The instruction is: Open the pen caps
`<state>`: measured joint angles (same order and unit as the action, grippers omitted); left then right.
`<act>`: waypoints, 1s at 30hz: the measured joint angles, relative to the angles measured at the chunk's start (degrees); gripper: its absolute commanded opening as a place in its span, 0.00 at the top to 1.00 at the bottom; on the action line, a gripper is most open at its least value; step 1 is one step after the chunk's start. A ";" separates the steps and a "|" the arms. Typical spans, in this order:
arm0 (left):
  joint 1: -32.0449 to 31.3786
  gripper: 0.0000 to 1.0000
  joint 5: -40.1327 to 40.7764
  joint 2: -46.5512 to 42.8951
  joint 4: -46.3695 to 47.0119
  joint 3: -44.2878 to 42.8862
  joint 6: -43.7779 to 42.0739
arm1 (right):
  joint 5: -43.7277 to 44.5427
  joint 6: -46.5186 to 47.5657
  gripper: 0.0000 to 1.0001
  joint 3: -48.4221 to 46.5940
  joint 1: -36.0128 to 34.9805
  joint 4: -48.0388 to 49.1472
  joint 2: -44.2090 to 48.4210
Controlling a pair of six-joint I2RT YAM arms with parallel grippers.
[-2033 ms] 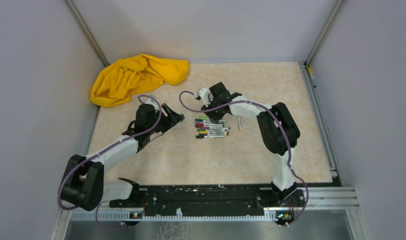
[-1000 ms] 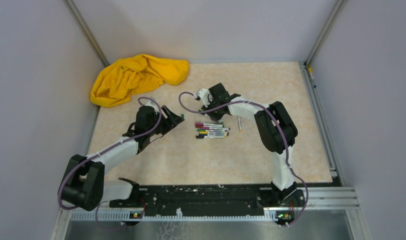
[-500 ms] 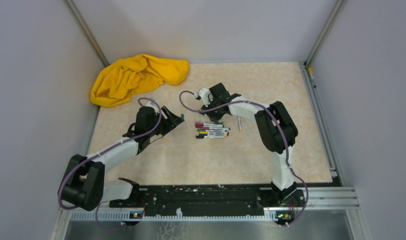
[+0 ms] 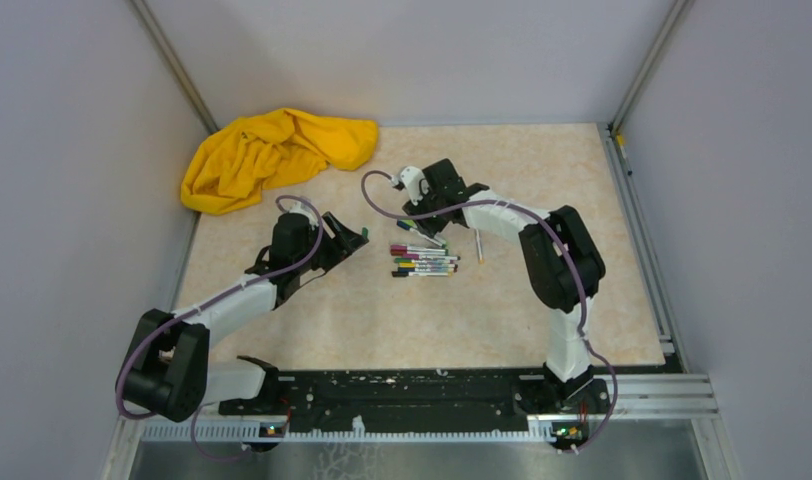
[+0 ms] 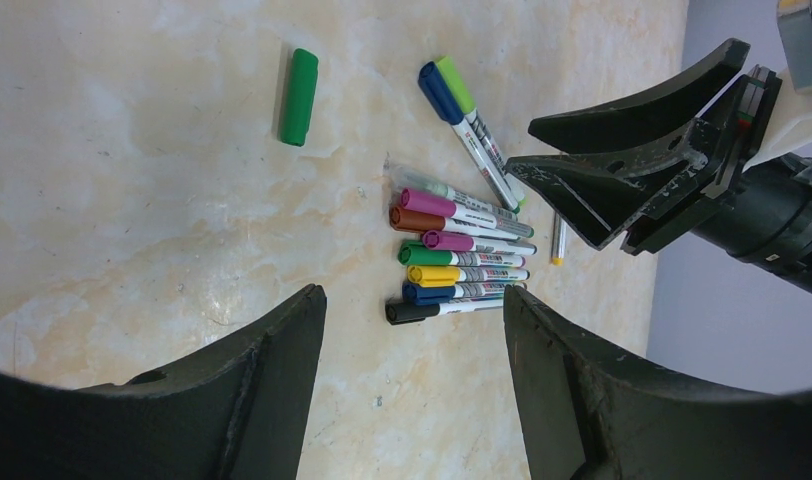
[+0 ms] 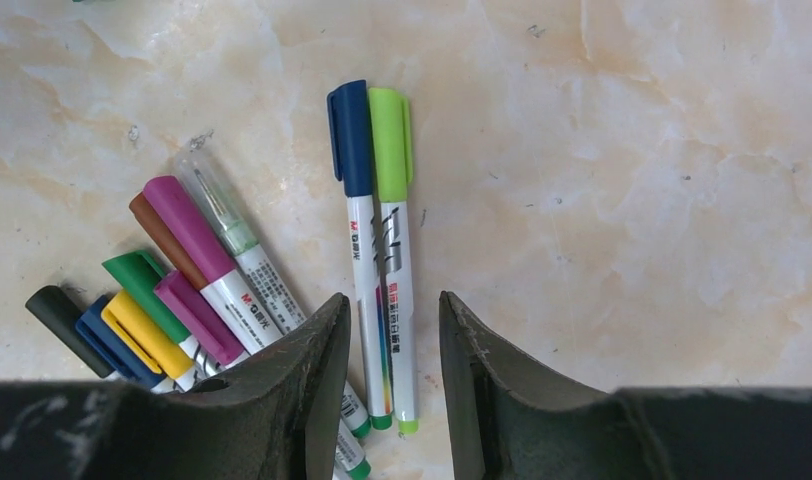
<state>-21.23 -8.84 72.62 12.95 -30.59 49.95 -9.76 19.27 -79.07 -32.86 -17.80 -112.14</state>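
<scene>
Several capped pens [image 4: 423,262] lie in a row at mid-table, with pink, brown, green, yellow, blue and black pen caps [image 5: 428,257]. A blue-capped pen [image 6: 358,200] and a lime-capped pen [image 6: 394,220] lie side by side, slanted, just beyond the row. My right gripper [image 6: 392,300] is open above these two, their barrels in the gap between its fingers. My left gripper [image 5: 412,297] is open and empty, left of the row. A loose green cap [image 5: 300,82] lies on the table by its tip.
A yellow cloth [image 4: 272,155] is bunched at the far left corner. A thin capless barrel with a yellow tip [image 4: 479,245] lies right of the row. Grey walls stand on the left, the right and the far side.
My right gripper has barely moved. The blue-capped and lime-capped pens now lie slanted apart from the row. The left arm has not moved.
</scene>
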 measured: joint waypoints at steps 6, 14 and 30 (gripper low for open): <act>0.00 0.28 0.00 0.00 0.00 0.00 -0.02 | 0.15 -0.02 0.62 0.00 0.57 0.24 0.00; 0.00 0.28 0.00 0.00 0.02 0.00 -0.02 | 0.24 -0.02 0.63 0.00 0.79 0.83 -0.39; 0.11 0.28 -0.02 0.24 1.55 1.31 0.00 | 1.16 -0.02 0.65 0.81 0.87 2.03 -1.95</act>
<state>-21.12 -8.86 72.86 14.50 -29.28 49.95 -8.60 19.25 -78.26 -31.99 -15.77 -114.08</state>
